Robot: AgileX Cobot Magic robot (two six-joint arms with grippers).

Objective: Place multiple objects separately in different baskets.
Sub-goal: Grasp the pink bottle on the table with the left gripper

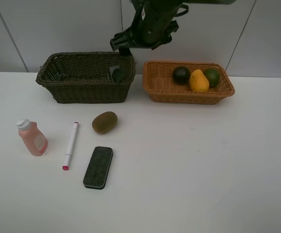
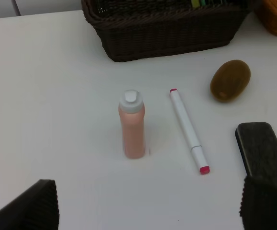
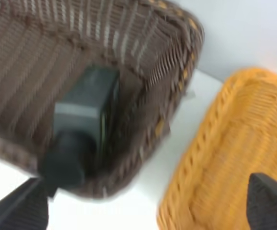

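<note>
With left claw (image 2: 150, 211) and right claw (image 3: 145, 208) both open and empty, best lower the left squarely over the upright pink bottle (image 2: 132, 127), gripping its body clear of the marker (image 2: 188, 130)

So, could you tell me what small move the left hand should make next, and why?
Probably lower the open left hand toward the pink bottle: it stands upright on the table, roughly centred between the fingers, and a grey bottle already lies in the dark basket.
</note>
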